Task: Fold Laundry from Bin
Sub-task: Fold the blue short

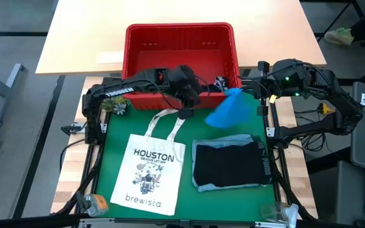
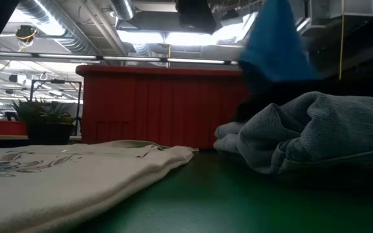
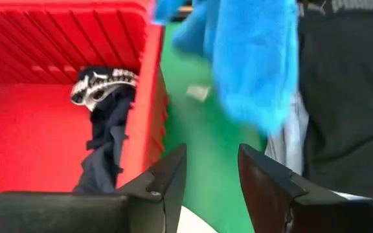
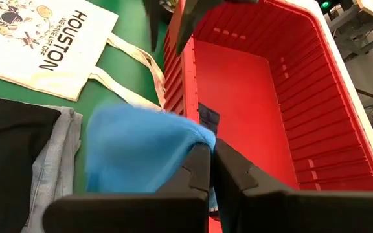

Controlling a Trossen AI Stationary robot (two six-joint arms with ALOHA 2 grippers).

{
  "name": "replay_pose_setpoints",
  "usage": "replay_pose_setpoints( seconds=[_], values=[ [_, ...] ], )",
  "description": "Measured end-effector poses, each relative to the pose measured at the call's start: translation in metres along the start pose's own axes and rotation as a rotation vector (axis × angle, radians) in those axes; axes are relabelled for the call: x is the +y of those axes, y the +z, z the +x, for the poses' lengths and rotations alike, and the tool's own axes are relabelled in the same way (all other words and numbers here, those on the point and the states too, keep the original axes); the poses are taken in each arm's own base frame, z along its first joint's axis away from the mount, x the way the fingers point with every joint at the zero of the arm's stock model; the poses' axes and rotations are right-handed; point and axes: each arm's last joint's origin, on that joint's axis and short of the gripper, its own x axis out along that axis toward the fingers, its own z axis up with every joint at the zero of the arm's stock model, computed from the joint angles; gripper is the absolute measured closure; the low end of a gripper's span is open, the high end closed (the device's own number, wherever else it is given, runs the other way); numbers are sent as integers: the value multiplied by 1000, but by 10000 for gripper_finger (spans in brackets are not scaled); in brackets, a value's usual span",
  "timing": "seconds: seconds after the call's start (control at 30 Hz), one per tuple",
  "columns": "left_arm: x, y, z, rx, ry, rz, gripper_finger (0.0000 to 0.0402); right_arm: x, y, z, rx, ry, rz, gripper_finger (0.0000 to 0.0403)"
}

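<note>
Bright blue garment (image 2: 274, 42) motion-blurred, top cropped

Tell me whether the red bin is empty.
Not empty. The bin holds one dark navy garment against its near wall; the right end effector holds the bright blue garment outside.

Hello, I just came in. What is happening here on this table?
A two-armed robot is taking laundry out of the red bin. The right gripper is shut on a bright blue garment, holding it in the air beside the bin's front edge. The left gripper is open and empty, at the bin's front rim. One dark garment is inside the bin. A dark piece lies folded on a light blue denim one on the green mat, next to a white tote bag.
</note>
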Motion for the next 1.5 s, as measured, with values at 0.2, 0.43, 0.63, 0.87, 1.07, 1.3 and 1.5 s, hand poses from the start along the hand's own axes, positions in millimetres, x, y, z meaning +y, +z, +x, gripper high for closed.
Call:
replay_pose_setpoints(
  seconds=[0.2, 0.43, 0.63, 0.87, 1.07, 1.3, 1.5],
  values=[
    [-8, -14, 27, 33, -15, 11, 233, 0, 0, 0, -1, 0, -1, 398],
    [-17, -21, 37, 51, -30, 27, 204, 0, 1, 2, 3, 2, -2, 399],
    [-17, -18, 36, 36, -28, 25, 204, 0, 2, 6, 13, 7, -3, 397],
    [-18, -15, 35, 6, -93, -50, 217, -1, 3, 11, 24, 13, -4, 396],
    [-19, -13, 35, -22, -135, -102, 225, -1, 3, 12, 28, 15, -4, 396],
    [-20, -13, 35, -22, -136, -102, 227, -1, 3, 12, 27, 14, -4, 396],
    [-20, -11, 35, -41, -135, -101, 228, -1, 4, 12, 23, 11, -4, 395]
  ],
)
